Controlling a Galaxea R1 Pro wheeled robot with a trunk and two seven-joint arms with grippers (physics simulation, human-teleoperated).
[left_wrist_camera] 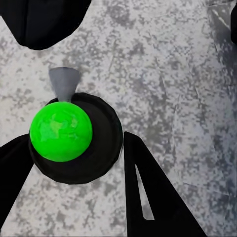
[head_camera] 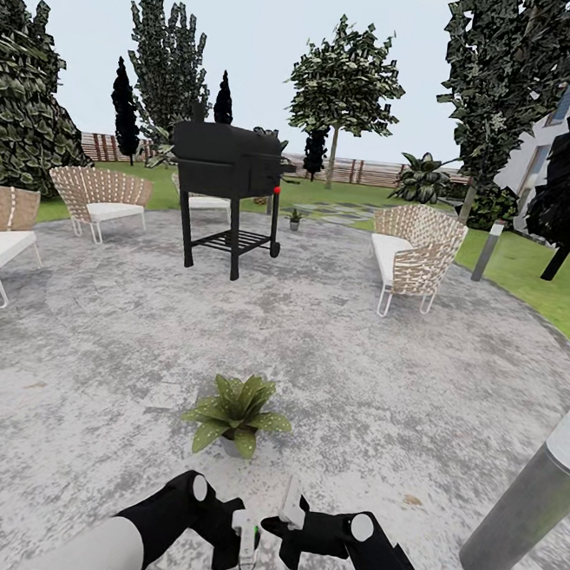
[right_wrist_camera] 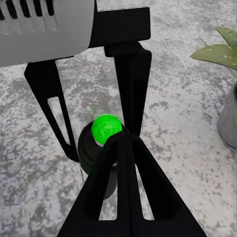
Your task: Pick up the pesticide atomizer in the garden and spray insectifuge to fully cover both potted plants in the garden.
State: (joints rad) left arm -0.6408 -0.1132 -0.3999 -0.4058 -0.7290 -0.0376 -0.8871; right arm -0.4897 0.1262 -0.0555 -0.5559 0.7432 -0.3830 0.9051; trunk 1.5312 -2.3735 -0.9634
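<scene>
I count two small rosette plants with broad green leaves in tiny dark pots: one (head_camera: 237, 416) on the round grey speckled paving (head_camera: 94, 363) well in front of the black barbecue grill (head_camera: 230, 179), and one (head_camera: 295, 220) just beside the grill's far right leg, too small to make out in detail. I can also see two tall grey bollard lamps, one (head_camera: 489, 251) off to the right of the grill and one (head_camera: 530, 500) much nearer me, its top cut off by the frame. There are three woven chairs with white cushions (head_camera: 410, 253), and a fourth is partly hidden behind the grill. The single small whitish spray bottle with a green cap (left_wrist_camera: 61, 131) sits in my left claw (left_wrist_camera: 74, 143), which is clamped on its dark collar, in front of the grill and nearer to me than the near plant. The bottle's body is mostly hidden under the cap. My right claw (right_wrist_camera: 121, 140) has its fingers pressed together, tips just beside the green cap. I cannot tell whether they touch it.
</scene>
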